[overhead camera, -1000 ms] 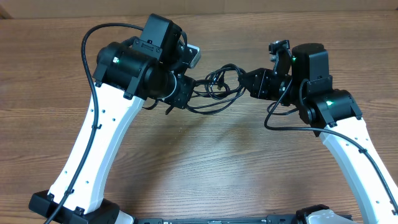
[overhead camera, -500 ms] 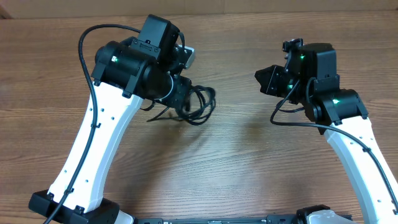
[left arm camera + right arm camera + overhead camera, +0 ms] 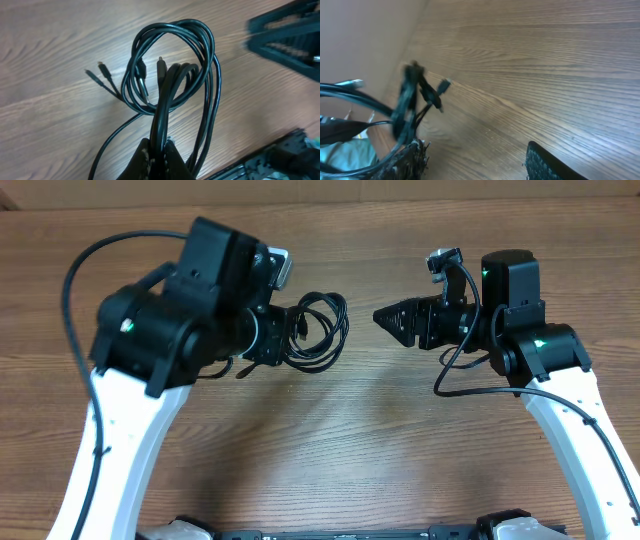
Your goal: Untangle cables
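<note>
The cables [image 3: 322,330] are thin black cords bunched in loose loops, hanging from my left gripper [image 3: 287,342] high above the wooden table [image 3: 330,440]. In the left wrist view, the left gripper [image 3: 158,152] is shut on a few strands of the cables [image 3: 172,75], and two small plug tips [image 3: 102,67] stick out to the left. My right gripper [image 3: 385,317] is open, just right of the loops and apart from them. In the right wrist view, nothing lies between the fingers of the right gripper [image 3: 477,162]; the cables [image 3: 406,107] show blurred beyond the left finger [image 3: 407,160].
Each arm carries a thicker black wire of its own [image 3: 75,275]. The table's far edge [image 3: 400,200] meets a brown wall at the top. Bare wood stretches in front of both grippers, toward the near edge.
A second ago both grippers held the bundle stretched between them. The right gripper has let go, opened and now stands apart. The left arm has shifted left, still holding the cables.
</note>
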You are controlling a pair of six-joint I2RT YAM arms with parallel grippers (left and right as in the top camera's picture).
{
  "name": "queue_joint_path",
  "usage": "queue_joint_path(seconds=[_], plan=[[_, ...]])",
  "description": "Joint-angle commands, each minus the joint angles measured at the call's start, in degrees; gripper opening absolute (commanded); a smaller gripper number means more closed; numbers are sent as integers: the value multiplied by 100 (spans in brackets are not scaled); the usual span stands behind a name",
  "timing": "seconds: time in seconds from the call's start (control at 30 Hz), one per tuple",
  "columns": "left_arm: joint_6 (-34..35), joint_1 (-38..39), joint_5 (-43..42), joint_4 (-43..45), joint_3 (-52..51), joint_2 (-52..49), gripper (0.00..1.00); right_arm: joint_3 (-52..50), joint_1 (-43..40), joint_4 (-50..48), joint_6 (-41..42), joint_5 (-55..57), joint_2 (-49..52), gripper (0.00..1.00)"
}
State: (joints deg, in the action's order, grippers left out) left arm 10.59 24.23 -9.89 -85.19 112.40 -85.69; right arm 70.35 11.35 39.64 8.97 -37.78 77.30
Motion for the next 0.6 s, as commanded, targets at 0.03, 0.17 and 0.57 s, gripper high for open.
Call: queue_joint_path(seconds=[0.03,0.17,0.57], plan=[[-315,-20,-852,151,22,332,4,140,22,-98,400,-221,-131,61],[-352,-17,-927,107,20,304,4,142,26,-229,675,-374,-133,62],[-400,251,-922,2,20,92,4,142,31,-850,1305,-1126,-131,62]])
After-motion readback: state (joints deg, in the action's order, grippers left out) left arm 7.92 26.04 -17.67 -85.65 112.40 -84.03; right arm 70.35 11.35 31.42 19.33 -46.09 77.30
